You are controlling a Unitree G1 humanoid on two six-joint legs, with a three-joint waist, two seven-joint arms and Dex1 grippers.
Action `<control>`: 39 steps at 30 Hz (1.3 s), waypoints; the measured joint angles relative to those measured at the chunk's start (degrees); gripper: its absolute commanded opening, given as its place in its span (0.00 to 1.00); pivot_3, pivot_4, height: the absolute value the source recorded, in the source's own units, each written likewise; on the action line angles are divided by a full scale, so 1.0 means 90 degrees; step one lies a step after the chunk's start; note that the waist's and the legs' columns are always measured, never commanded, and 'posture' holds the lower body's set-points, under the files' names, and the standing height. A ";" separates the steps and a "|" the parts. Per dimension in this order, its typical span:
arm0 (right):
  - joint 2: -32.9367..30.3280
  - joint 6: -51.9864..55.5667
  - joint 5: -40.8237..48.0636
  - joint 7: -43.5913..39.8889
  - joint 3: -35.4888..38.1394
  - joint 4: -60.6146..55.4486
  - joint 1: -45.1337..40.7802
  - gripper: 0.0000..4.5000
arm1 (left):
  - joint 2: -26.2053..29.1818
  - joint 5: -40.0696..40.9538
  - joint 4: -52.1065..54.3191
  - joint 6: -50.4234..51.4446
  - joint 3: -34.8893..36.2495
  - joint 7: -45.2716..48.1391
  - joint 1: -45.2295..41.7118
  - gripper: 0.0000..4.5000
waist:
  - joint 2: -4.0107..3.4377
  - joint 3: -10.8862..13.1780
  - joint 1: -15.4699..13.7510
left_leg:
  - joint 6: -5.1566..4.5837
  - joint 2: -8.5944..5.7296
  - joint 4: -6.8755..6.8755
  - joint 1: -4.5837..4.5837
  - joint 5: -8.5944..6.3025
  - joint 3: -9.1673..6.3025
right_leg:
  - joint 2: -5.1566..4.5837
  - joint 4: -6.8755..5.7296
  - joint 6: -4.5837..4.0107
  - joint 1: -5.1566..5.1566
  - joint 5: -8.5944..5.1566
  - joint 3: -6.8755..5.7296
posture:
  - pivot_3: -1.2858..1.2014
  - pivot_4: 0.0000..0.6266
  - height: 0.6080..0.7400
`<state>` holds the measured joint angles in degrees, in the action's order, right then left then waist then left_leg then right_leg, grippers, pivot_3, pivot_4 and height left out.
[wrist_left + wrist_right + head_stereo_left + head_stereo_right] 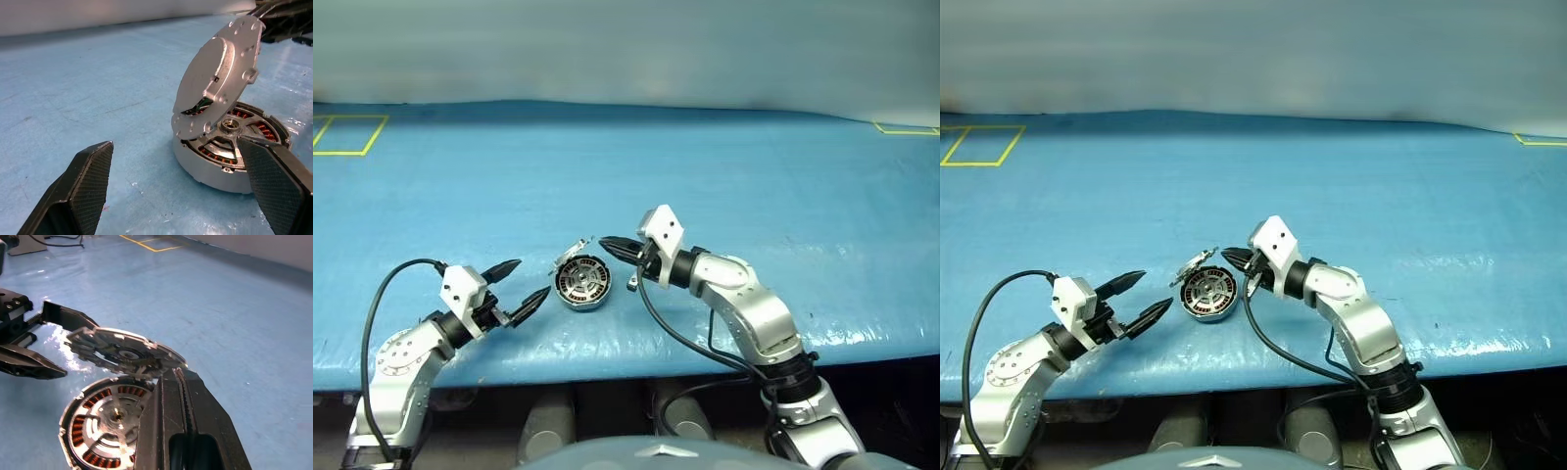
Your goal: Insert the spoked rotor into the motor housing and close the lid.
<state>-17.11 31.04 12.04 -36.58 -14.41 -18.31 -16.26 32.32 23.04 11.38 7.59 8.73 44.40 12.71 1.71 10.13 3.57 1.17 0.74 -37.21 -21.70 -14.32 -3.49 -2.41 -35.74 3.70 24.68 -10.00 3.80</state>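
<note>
The motor housing [584, 287] lies on the blue table between my two grippers. The spoked rotor [113, 417] sits inside it, silver spokes over copper windings. The lid [215, 83] stands half raised on its hinge, tilted over the housing, its plain silver face toward my left gripper. My right gripper [605, 243] is shut, and its joined tips rest against the lid's raised edge [166, 363]. My left gripper [530, 278] is open just left of the housing, with nothing between its fingers [85, 188].
The blue table [724, 166] stretches wide around the motor. Yellow tape squares mark its far left corner [350, 134] and far right corner [906, 128]. The table's front edge runs just below my arms.
</note>
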 measured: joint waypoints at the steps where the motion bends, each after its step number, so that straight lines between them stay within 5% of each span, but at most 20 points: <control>1: -0.0077 0.0037 -0.0032 0.0084 0.0070 -0.0027 0.0042 0.00 | -0.0012 -0.0003 -0.0037 0.0102 0.0040 -0.0097 -0.0037 0.77 | -0.0001 0.0001 -0.0002 | 0.0000 -0.0001 -0.0001 0.0000 0.0000 0.0001 | -0.0001 0.0000 0.0000 0.0000 0.0000 0.0001 | 0.52 0.24 1.00; 10: -0.0518 0.0209 -0.0302 0.0601 0.0413 -0.0139 0.0393 0.00 | -0.0114 -0.0283 -0.0439 0.0341 -0.0028 -0.0604 -0.1193 0.09 | 0.0003 0.0000 -0.0016 | 0.0000 -0.0001 -0.0001 -0.0001 0.0000 0.0000 | 0.0001 -0.0002 0.0001 -0.0001 0.0001 0.0000 | 0.52 0.24 1.00; 12: -0.0587 0.0238 -0.0339 0.0616 0.0393 -0.0150 0.0445 0.00 | -0.0206 -0.0419 -0.0622 0.0321 -0.0193 -0.0604 -0.1554 0.01 | 0.0005 0.0000 -0.0024 | 0.0000 -0.0003 -0.0002 -0.0002 0.0000 0.0000 | 0.0001 0.0000 0.0002 -0.0004 0.0002 0.0001 | 0.52 0.24 1.00; 25: -0.0756 0.0400 -0.0352 0.0639 0.0156 -0.0360 0.0929 0.00 | -0.0639 0.0108 -0.1495 0.0306 -0.0795 0.0813 -0.3564 0.01 | 0.0008 -0.0001 -0.0004 | 0.0000 -0.0005 -0.0007 -0.0005 0.0001 -0.0003 | 0.0004 0.0000 0.0009 -0.0006 0.0005 0.0005 | 0.52 0.24 1.00; 39: -0.0748 0.0460 -0.0380 0.0922 0.0229 -0.0545 0.1024 0.00 | -0.0085 0.0014 -0.1426 0.1306 -0.1950 0.2133 -0.3193 0.01 | 0.0007 -0.0001 -0.0007 | -0.0001 -0.0005 -0.0007 -0.0006 0.0001 -0.0005 | 0.0005 0.0000 0.0008 -0.0005 0.0004 0.0008 | 0.52 0.24 1.00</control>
<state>-23.84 35.18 8.62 -28.28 -12.35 -23.21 -7.04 31.55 23.17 -1.46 19.34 -8.81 63.60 -16.03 1.78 10.12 3.51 1.16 0.69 -37.27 -21.76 -14.31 -3.53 -2.36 -35.74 3.77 24.63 -9.96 3.87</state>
